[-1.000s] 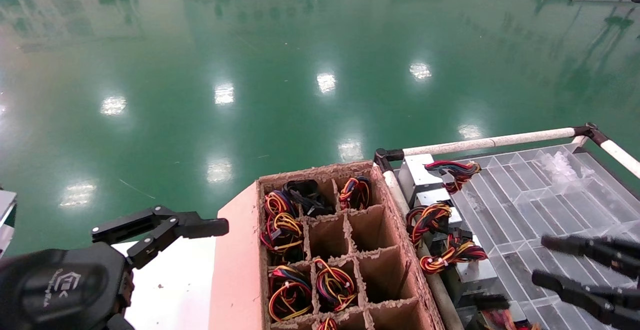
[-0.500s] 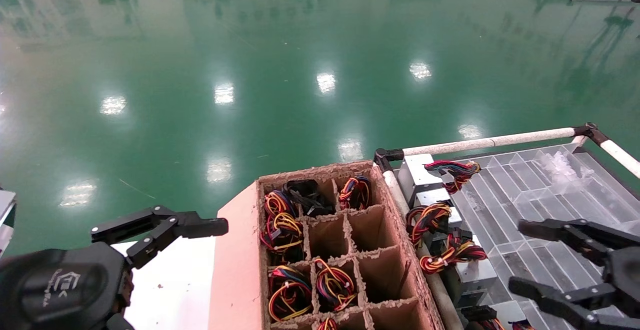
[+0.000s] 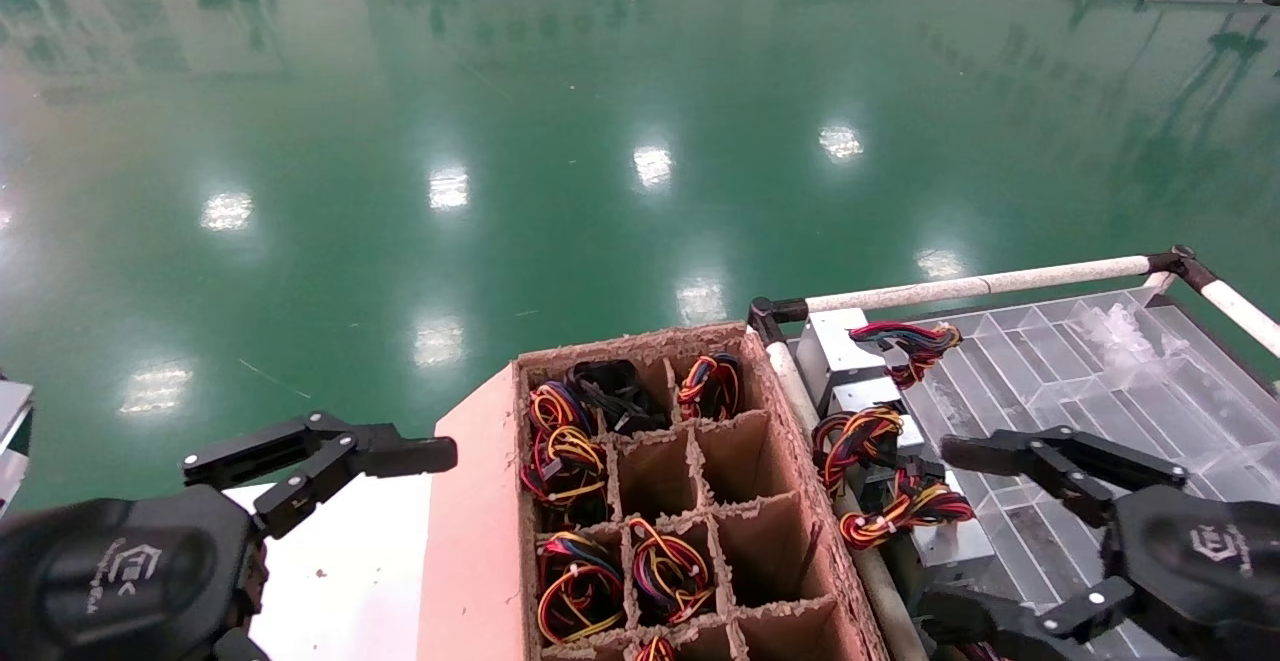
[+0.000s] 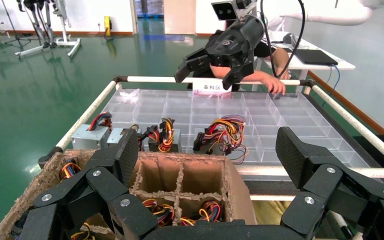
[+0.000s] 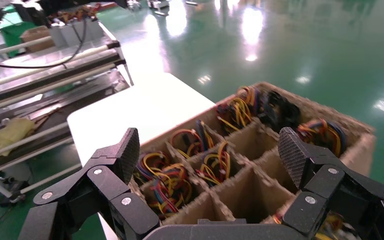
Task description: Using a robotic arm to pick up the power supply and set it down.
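From my head, my right gripper (image 3: 950, 531) is wide open beside a power supply (image 3: 940, 531) on the clear tray (image 3: 1100, 381), so I think I must reach and close next. My left gripper (image 4: 205, 165) waits open near the cardboard box (image 4: 180, 175). My right wrist sees mostly wires, maybe more supplies, above a shiny green floor (image 5: 305, 40).
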Robot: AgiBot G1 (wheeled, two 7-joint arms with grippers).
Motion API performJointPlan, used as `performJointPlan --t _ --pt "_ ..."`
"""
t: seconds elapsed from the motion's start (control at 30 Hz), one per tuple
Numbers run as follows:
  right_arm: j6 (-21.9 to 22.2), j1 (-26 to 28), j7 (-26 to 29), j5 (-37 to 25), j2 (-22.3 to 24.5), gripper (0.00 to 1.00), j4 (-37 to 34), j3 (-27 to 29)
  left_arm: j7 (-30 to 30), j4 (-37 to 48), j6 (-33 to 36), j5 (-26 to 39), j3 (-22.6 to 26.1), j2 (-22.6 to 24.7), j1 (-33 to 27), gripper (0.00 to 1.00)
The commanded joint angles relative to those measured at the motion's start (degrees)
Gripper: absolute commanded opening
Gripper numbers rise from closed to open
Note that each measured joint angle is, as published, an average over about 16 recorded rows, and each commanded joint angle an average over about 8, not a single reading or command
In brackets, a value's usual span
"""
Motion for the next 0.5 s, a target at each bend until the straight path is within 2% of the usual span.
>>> performJointPlan --t 0.03,0.5 --pt "0.13 -0.24 0.50 -0.39 -0.58 1.00 1.17 0.83 0.00 0.00 0.00 0.00 0.00 0.00 0.00 1.00" --pt "1.00 -1.89 3.95 -3.04 -4.51 1.00 9.21 6.48 0.00 0.00 0.00 0.00 0.01 0.00 0.00 1.00"
